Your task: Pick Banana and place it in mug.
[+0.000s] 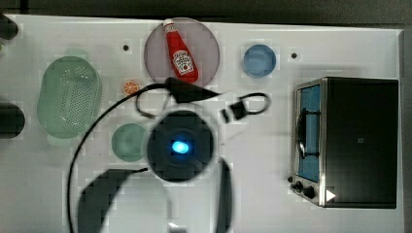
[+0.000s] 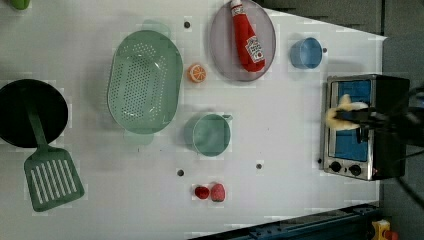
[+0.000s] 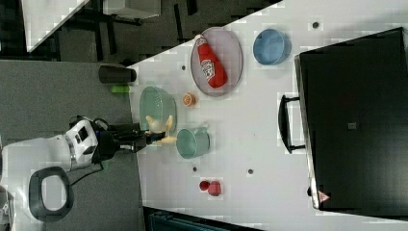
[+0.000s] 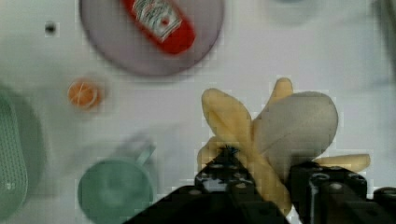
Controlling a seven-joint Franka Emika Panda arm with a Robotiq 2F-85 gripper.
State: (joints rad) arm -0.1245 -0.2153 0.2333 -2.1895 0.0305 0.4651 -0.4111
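Note:
The pale yellow and cream banana (image 4: 280,126), its peel parts splayed out, hangs above the white table with my gripper (image 4: 266,175) shut on it. The same banana (image 3: 158,126) shows at the tip of the gripper (image 3: 150,136) in the right view, and the banana (image 2: 342,114) appears again in the left view. Upright on the table stands the teal-green mug (image 2: 211,135), nothing inside it. In the wrist view the mug (image 4: 114,191) lies off to one side of the banana, not under it. In the top view my arm's round body sits just right of the mug (image 1: 127,141).
A ketchup bottle (image 2: 247,37) lies on a grey plate (image 2: 222,45) beyond the mug. An orange slice (image 2: 197,73) and a pale-green basket (image 2: 145,80) stand near it. Also here are a blue cup (image 2: 305,52), a toaster oven (image 1: 359,141), two red fruits (image 2: 211,192), and a spatula (image 2: 50,175).

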